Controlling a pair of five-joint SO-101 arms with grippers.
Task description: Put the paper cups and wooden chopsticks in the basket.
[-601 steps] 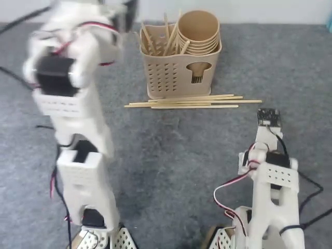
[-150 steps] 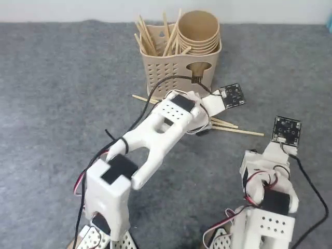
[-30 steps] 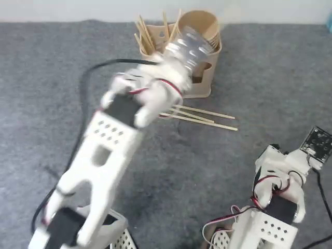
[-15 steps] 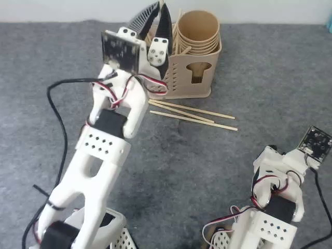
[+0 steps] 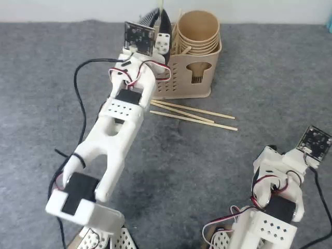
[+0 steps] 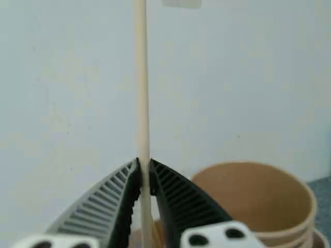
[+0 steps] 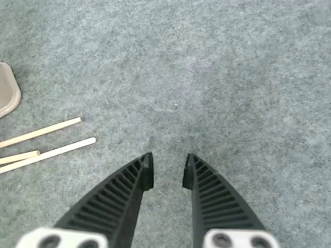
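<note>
Wooden chopstick (image 6: 140, 103) now raised over basket (image 5: 179, 75).

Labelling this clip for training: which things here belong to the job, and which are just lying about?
Job: basket, paper cups, loose chopsticks, chopstick in the left gripper.
Lying about: grey mat, black cable.

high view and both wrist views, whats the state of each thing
basket: upright, partly filled
paper cups: nested, upright in the basket
held chopstick: upright, clamped
left pincer: shut on held chopstick
right pincer: open, empty
loose chopsticks: flat on the carpet, outside the basket
</note>
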